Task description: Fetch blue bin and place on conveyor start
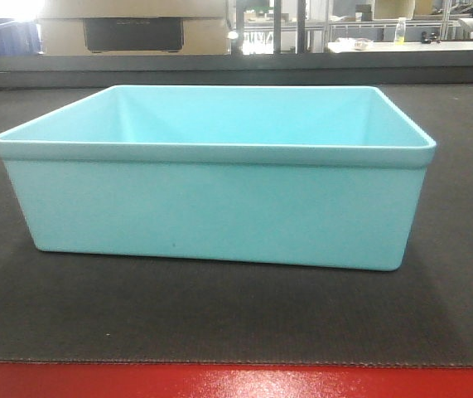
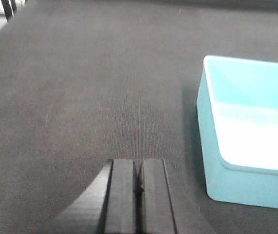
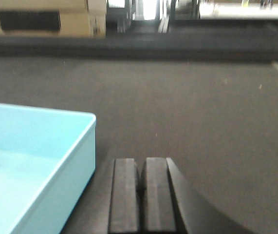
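Left end effector [image 2: 139, 187]: fingers pressed together, holding nothing, held back above the belt, left of the blue bin [image 1: 219, 178]. The bin stands upright and empty on the conveyor start [image 1: 45, 319], near its red front strip [image 1: 236, 381]. Right end effector [image 3: 139, 192]: likewise closed, empty, to the right of the bin. Judgement: placement appears complete; both arms are already withdrawn clear.

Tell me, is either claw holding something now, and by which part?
Nothing. Both claws, left and right, are shut empty clear of the pale aqua plastic tub.
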